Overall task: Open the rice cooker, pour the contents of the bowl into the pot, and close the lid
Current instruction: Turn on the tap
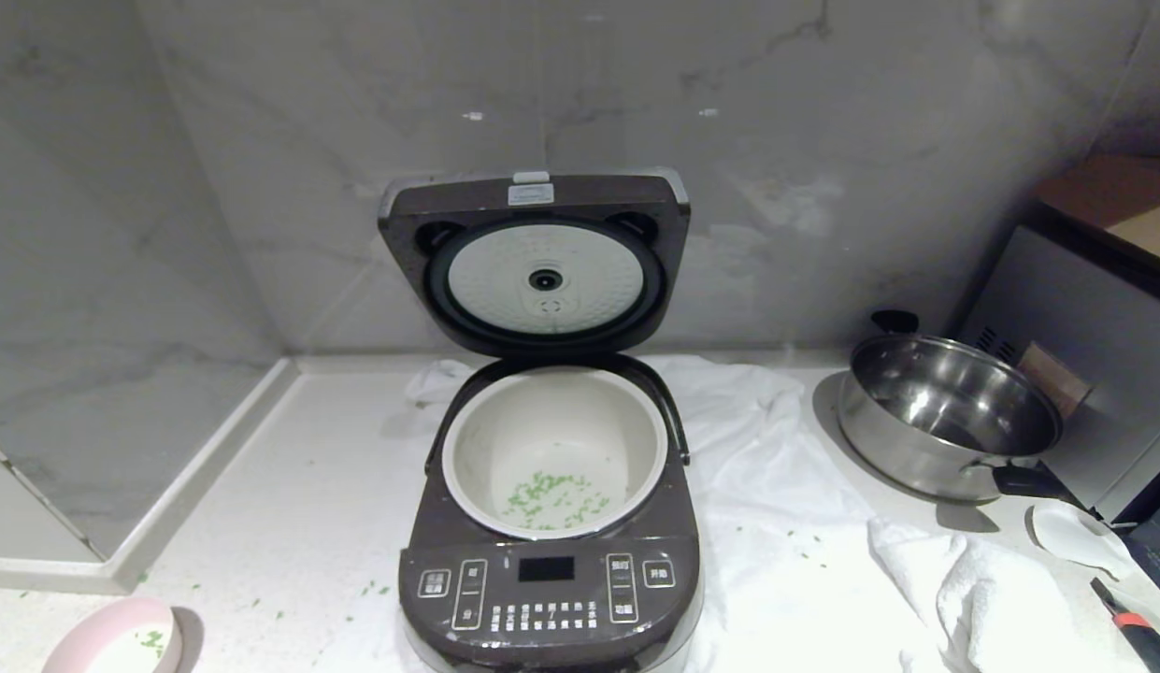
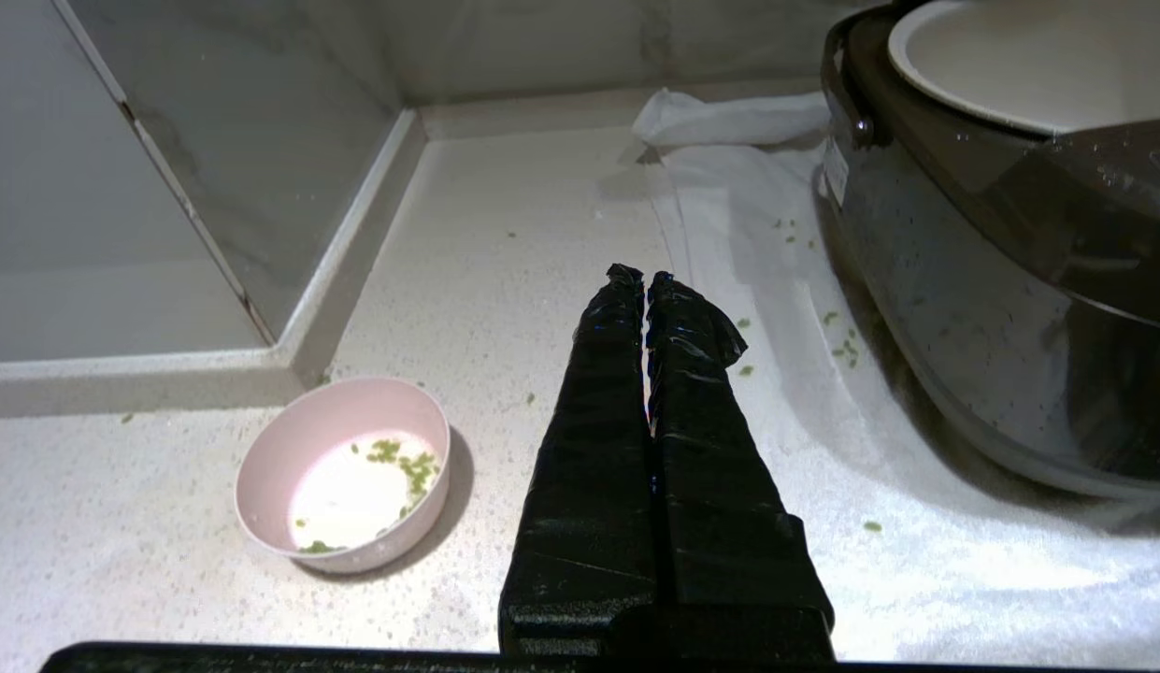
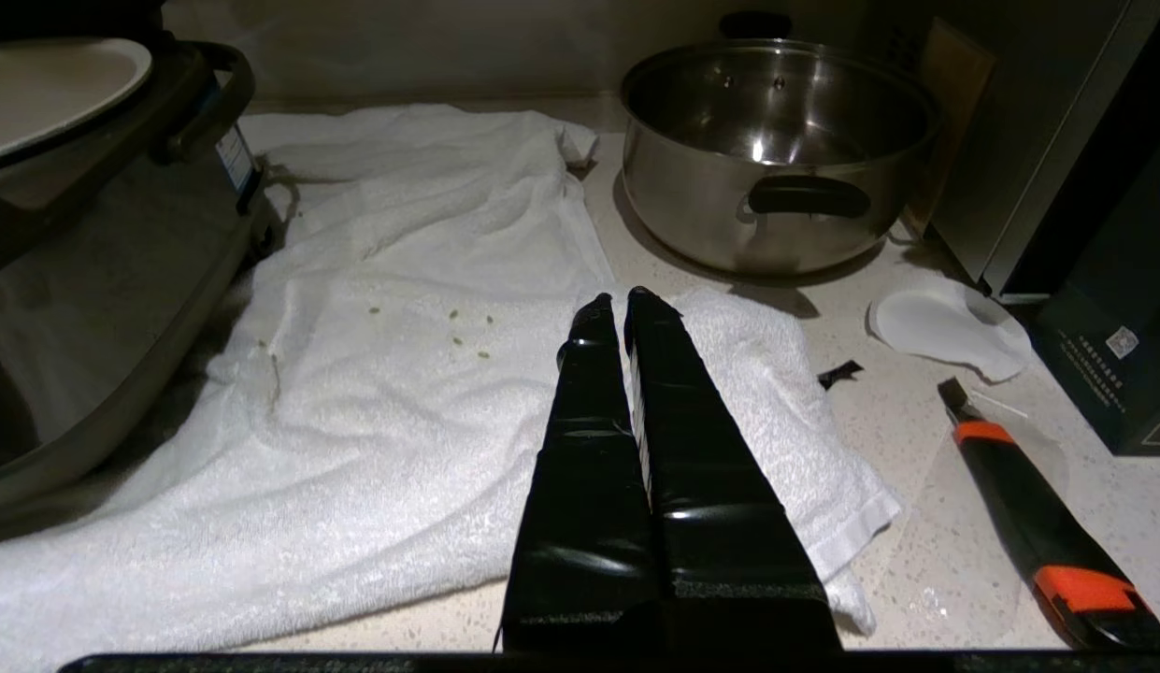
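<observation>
Counting one bowl (image 1: 117,640), one pot (image 1: 553,449), perhaps two towels (image 1: 776,523).

Head view looks down — wrists flank rice cooker (image 1: 550,523).

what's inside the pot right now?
Scattered green bits on the floor of the white pot. The near wall's rim hides the front part of the floor.

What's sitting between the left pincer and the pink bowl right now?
Nothing but bare speckled counter, as the left wrist view shows. The shut left pincer hangs apart from the bowl, which stands upright with a few green bits left inside.
</observation>
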{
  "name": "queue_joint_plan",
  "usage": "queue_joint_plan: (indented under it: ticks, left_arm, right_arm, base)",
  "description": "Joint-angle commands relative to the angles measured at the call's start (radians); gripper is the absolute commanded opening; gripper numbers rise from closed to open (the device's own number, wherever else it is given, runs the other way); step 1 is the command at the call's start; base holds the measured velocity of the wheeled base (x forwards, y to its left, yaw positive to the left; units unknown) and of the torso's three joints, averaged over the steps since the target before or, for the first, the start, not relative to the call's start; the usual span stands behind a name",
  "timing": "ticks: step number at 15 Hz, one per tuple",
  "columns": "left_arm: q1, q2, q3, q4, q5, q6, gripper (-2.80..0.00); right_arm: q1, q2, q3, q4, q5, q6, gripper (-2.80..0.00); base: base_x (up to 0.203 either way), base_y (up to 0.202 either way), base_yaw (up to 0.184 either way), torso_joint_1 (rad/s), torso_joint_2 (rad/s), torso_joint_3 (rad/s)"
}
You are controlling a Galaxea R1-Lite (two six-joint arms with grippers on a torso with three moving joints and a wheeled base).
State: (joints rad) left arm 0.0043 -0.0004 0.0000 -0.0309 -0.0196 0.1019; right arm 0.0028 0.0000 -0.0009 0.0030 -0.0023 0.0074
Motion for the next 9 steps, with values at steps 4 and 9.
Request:
queue_joint_plan:
  ticks: [4,9]
  left_arm:
    - [0.000,0.000,0.015,0.000,0.000,-0.003,-2.80]
    - [0.000,0.000,0.015,-0.003,0.000,-0.023,-2.80]
  right_arm:
    - [0.000,0.000,0.000,0.000,0.001,0.000,-2.80]
    - [0.000,0.000,-0.001,0.000,-0.001,0.000,-2.80]
  base:
    - [-0.169,0.000,-0.001,0.004,0.00,0.003]
    - [-0.025,0.000,-0.001,0.003,0.00,-0.001]
